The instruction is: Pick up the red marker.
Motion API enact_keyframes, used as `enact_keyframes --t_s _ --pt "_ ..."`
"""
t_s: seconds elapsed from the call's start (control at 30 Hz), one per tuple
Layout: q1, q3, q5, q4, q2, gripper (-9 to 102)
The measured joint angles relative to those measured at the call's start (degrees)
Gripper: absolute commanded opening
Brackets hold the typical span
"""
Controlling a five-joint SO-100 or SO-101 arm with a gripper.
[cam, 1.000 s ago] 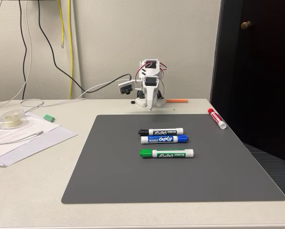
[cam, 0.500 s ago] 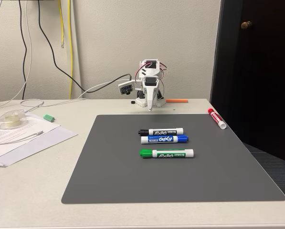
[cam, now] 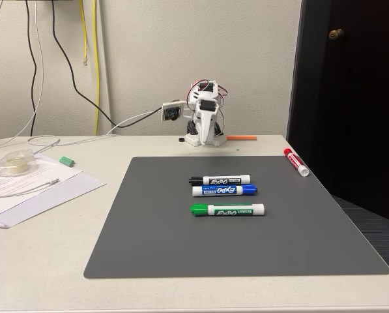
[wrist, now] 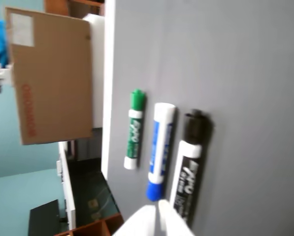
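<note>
The red marker [cam: 296, 162], with a red cap and white barrel, lies on the bare table just off the grey mat's [cam: 155, 241] far right corner in the fixed view. My gripper [cam: 208, 139] is folded in close to the white arm base at the back of the table, well left of and behind that marker. In the wrist view the gripper [wrist: 156, 216] pokes in from the bottom edge with its two white fingers pressed together and nothing between them. It hangs behind the mat's far edge, and the nearest marker is the black one [wrist: 188, 164].
Black [cam: 219, 180], blue [cam: 224, 190] and green [cam: 227, 210] markers lie in a row mid-mat. A thin orange stick [cam: 242, 137] lies beside the arm base. Papers [cam: 31, 192] and a tape roll [cam: 15, 163] sit at left. The wrist view shows a cardboard box [wrist: 50, 73] past the table edge.
The arm has lifted and turned a little. Its wrist camera sits higher than before, and the gripper tip has risen off the table near the base. The markers have not moved.
</note>
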Motion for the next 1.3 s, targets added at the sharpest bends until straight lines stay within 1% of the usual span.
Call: enact_keyframes --t_s 0.1,0.17,0.3,0.4,0.53,0.73,0.97,1.1,1.23,1.3 --pt "0.09 -5.71 0.44 -3.34 -9.49 0" --pt "0.09 -12.92 1.23 -3.52 -18.98 0" --pt "0.18 -25.66 -0.09 -2.64 -31.82 0" --pt "0.00 -32.08 -2.99 -2.20 -37.27 0" --pt "-0.70 -41.31 -5.71 1.14 -44.74 0" --pt "-2.99 -63.63 -12.13 11.69 -59.68 0" --pt "-7.03 -92.72 -21.80 29.18 -77.17 0" --pt "-10.55 -102.57 -28.21 36.83 -82.97 0" --pt "-15.64 -112.85 -36.56 47.37 -90.62 0" --pt "-17.40 -118.30 -38.94 51.94 -94.75 0"
